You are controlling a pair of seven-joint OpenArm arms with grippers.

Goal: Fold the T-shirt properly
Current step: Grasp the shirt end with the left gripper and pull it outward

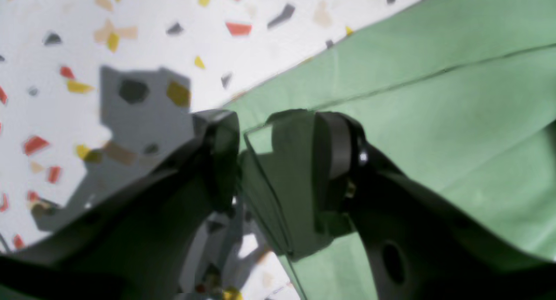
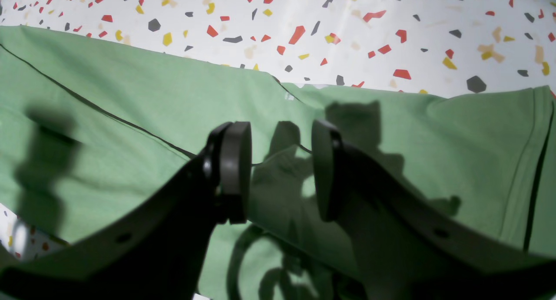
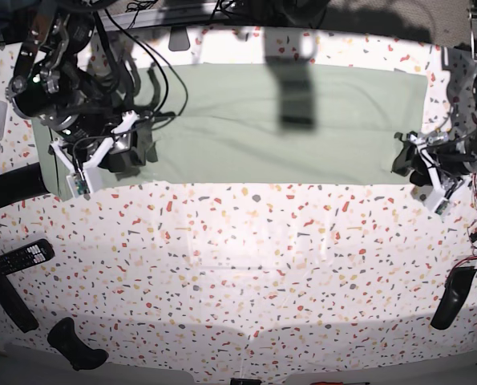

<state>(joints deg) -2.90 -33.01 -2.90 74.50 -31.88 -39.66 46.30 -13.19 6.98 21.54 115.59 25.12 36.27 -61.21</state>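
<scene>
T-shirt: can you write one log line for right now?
pale green fabric T-shirt: flat on speckled table | left end effector: at corner | right end effector: open above

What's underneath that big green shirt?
The pale sage-green fabric T-shirt lies spread on a white speckled terrazzo-pattern table, which shows all around it. Whatever lies beneath the cloth is covered.

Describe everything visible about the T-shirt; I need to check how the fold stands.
The T-shirt is pale sage-green soft fabric with thin dark seam lines, lying flat as a wide band across the far part of the speckled table. The left gripper straddles a corner at one end; the right gripper is open above the fabric at the other.
</scene>
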